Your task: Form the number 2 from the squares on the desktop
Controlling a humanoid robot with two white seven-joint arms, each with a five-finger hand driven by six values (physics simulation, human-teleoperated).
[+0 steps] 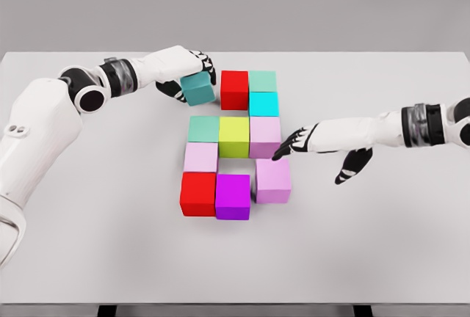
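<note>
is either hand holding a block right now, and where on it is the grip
The left hand grips the teal block by its upper left sides, at the top row's left end. The right hand is open, holding nothing.

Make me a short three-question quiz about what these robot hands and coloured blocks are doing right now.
1. True or false: the left hand holds the teal block.
2. Which block is nearest the right hand's fingertips? A) red block B) pale pink block C) cyan block
3. What colour is the block between the green block and the pale pink block in the middle row?

Key: 1 true. 2 B. 3 yellow-green.
</note>
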